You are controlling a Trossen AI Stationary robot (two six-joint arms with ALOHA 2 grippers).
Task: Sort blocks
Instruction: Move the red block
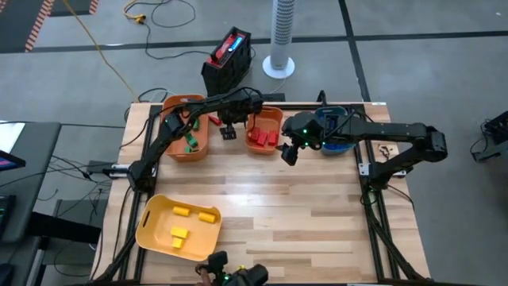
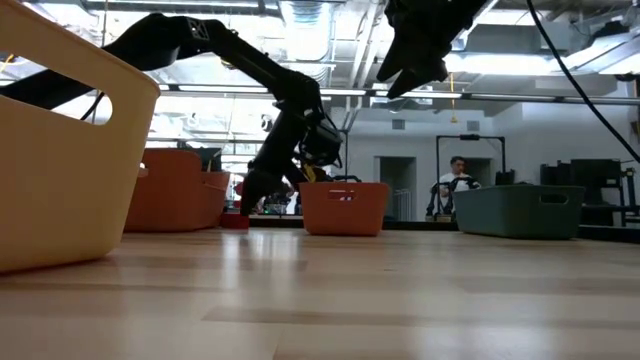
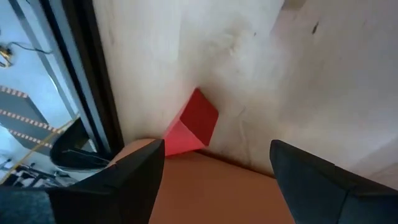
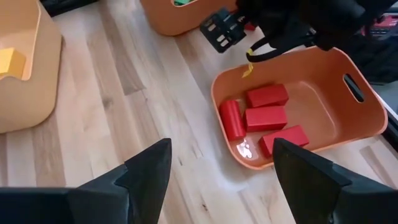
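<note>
The table (image 1: 262, 206) is showing pale wooden planks with long, smooth lines. A red block (image 3: 191, 124) shaped like a wedge is lying on the wood, just beside the smooth orange bin (image 4: 323, 81) near the table's far edge. The left gripper (image 3: 214, 171) is hanging right over that block with its fingers wide apart, holding nothing. Four shiny red blocks (image 4: 264, 118) are lying inside the bin. The right gripper (image 4: 217, 168) is floating above the table near this bin, fingers apart too. Yellow blocks (image 1: 190, 222) are sitting in the round-cornered yellow bin (image 1: 155, 234).
</note>
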